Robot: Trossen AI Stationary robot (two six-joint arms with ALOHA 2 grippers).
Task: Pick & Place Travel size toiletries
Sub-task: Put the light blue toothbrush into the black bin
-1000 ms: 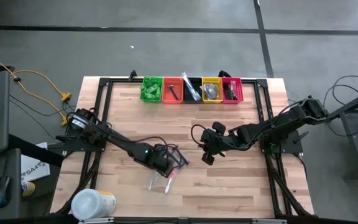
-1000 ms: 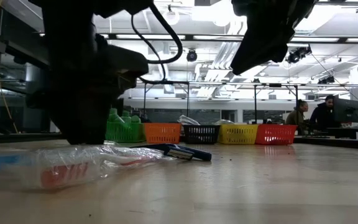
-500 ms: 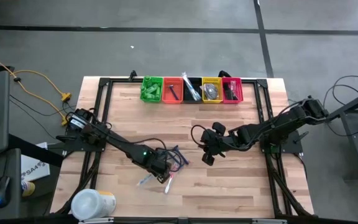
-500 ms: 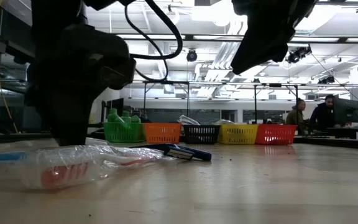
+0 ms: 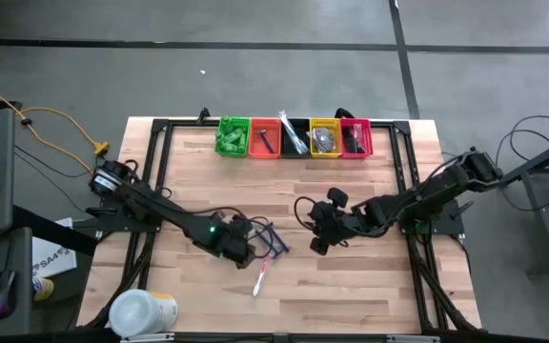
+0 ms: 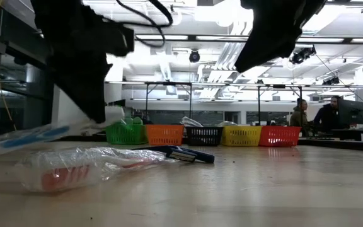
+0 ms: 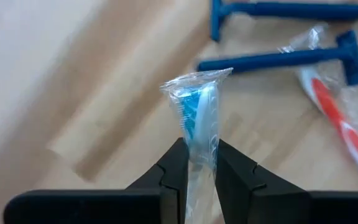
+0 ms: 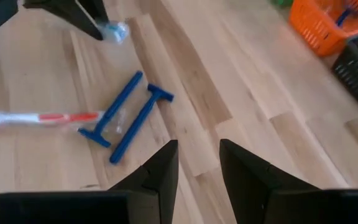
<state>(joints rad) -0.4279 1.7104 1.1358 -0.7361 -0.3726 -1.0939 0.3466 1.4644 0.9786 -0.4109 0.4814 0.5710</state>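
The pale wooden plank tabletop carries everything. Along its far edge stands a row of 5 small plastic mesh bins: green, orange, black, yellow and red, each already with items inside. A large white cylindrical tub lies at the near left corner.

The left arm reaches to the middle of the tabletop, and its left hand is clamped on a slim white-and-blue toothbrush in a clear plastic wrapper; the low view shows that toothbrush raised off the wood. The right arm waits near the centre-right, its right hand hanging above the wood with fingers partly apart and nothing between them.

On the tabletop, just beside the left hand, lie 2 blue plastic razors side by side, and a second wrapped toothbrush with a red-and-white handle.

The step in hand looks like the pick of the blue toothbrush, just completed. The next move probably calls for carrying it across to the bin row and releasing it over the black bin, which seems to hold similar long items, while keeping the thin wrapper from slipping between the fingers.
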